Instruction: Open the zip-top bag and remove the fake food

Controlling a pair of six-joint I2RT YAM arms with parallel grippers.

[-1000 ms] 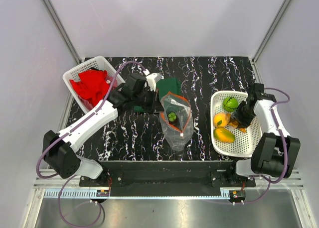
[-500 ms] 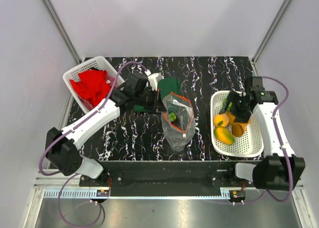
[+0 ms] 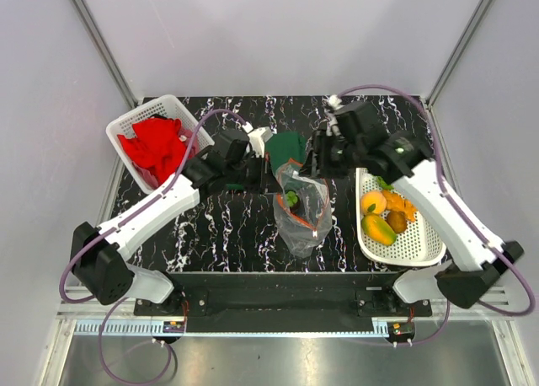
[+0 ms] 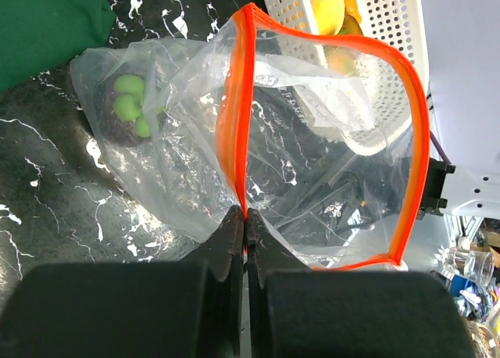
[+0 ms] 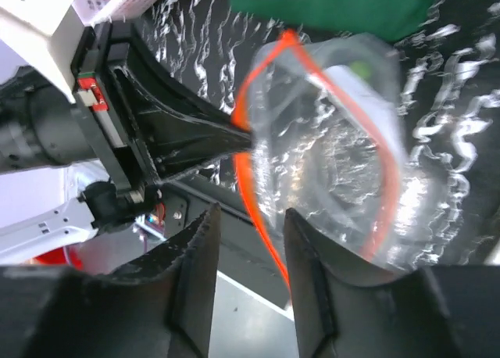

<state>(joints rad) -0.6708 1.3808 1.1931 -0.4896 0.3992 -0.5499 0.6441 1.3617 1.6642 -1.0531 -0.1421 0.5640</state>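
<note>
Clear zip-top bag (image 3: 301, 222) edged orange-red, black white-veined table (image 3: 219, 226), red cloth (image 3: 156, 143), dark green cloth (image 3: 290, 142)

Pinched left jaws, parted right jaws

The right pincer (image 3: 322, 165) is swinging away from the white basket (image 3: 425, 243), across the counter (image 3: 219, 226), to hover at the zip-top bag (image 3: 303, 217)'s open mouth. A dark brown fake food (image 3: 396, 221) piece is now lying in the basket.
</note>
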